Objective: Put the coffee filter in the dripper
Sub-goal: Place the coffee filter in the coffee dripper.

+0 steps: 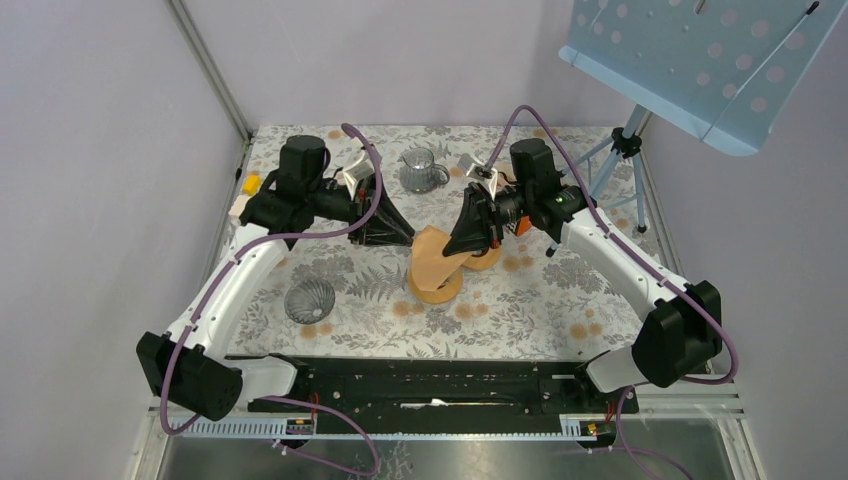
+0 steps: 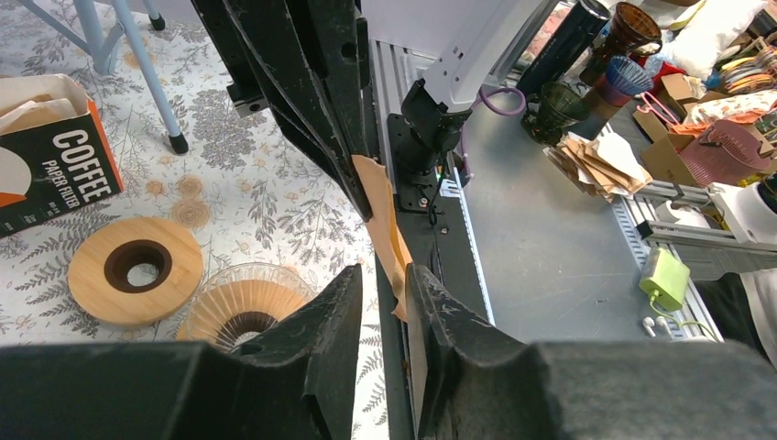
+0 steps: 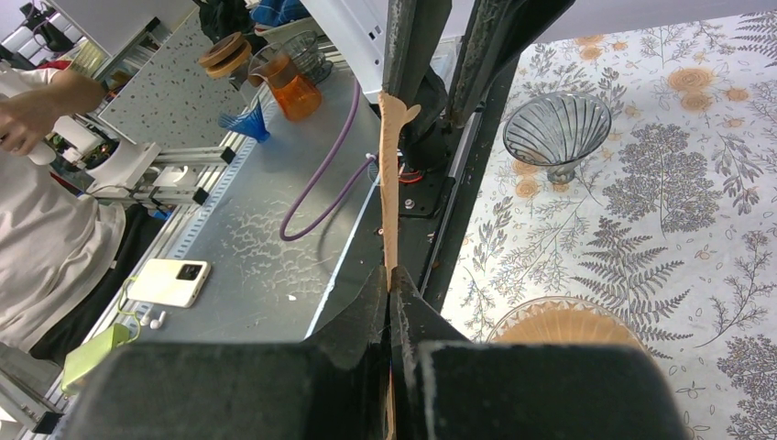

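The brown paper coffee filter hangs edge-on between both grippers above the table's middle. My right gripper is shut on one edge of the filter. My left gripper straddles the opposite edge of the filter. Its jaws are narrow but open: the paper lies against one finger, with a gap to the other. A ribbed glass dripper on a wooden base sits just below the filter, also seen in the right wrist view. A second, clear glass dripper stands front left.
A wooden ring lies beside the dripper on its base. The coffee filter box stands near the tripod legs at the right. A glass carafe is at the back centre, and a yellow item at the far left edge.
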`<state>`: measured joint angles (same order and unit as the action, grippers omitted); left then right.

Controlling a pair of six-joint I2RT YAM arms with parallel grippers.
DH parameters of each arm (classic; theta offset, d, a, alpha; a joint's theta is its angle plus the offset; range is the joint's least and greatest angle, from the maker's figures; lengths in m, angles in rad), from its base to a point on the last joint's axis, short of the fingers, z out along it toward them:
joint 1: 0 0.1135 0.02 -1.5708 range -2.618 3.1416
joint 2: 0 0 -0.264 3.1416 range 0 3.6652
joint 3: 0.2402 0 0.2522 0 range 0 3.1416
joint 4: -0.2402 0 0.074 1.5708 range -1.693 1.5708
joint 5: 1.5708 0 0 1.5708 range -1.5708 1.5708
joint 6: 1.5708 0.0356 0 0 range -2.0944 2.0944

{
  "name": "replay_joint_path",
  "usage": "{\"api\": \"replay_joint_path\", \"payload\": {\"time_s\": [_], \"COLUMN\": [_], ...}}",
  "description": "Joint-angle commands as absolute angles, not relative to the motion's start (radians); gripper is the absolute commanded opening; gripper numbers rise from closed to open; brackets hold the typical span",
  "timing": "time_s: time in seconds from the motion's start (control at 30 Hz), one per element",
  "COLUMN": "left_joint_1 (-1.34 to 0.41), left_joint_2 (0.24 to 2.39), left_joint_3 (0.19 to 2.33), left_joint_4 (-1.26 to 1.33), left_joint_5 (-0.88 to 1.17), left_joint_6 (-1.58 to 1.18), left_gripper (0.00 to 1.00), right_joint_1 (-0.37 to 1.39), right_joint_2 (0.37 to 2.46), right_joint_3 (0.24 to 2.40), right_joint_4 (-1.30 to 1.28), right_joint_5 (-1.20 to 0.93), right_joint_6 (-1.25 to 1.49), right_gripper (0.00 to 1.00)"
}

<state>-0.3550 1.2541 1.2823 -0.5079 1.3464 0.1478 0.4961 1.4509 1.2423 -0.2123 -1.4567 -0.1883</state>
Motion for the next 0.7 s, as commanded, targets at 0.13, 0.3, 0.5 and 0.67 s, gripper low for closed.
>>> {"api": "replay_joint_path", "payload": {"time_s": [0.13, 0.3, 0.5, 0.67], "left_joint_1": [-0.353, -0.354, -0.357, -0.366], "left_joint_2": [1.244, 1.248, 1.247, 1.247], "left_joint_3": [1.272, 1.264, 1.255, 1.253], "left_joint_4": [-0.463, -0.463, -0.463, -0.463], "left_joint_5": [1.401, 1.403, 1.399, 1.401], "left_joint_6": [0.150, 0.153, 0.156, 0.156], "left_gripper": [0.24, 0.22, 0.29, 0.27], "right_joint_1": [0.493, 0.495, 0.494, 0.494], "right_joint_2": [1.431, 1.434, 1.433, 1.434], "right_joint_3": [1.270, 1.272, 1.276, 1.282], "right_joint_4": [-0.224, -0.226, -0.235, -0.239], "right_joint_5": [-1.453, -1.453, -1.449, -1.446], "right_joint_6": [-0.215, -0.215, -0.223, -0.227], "right_gripper": [0.00, 0.00, 0.00, 0.00]}}
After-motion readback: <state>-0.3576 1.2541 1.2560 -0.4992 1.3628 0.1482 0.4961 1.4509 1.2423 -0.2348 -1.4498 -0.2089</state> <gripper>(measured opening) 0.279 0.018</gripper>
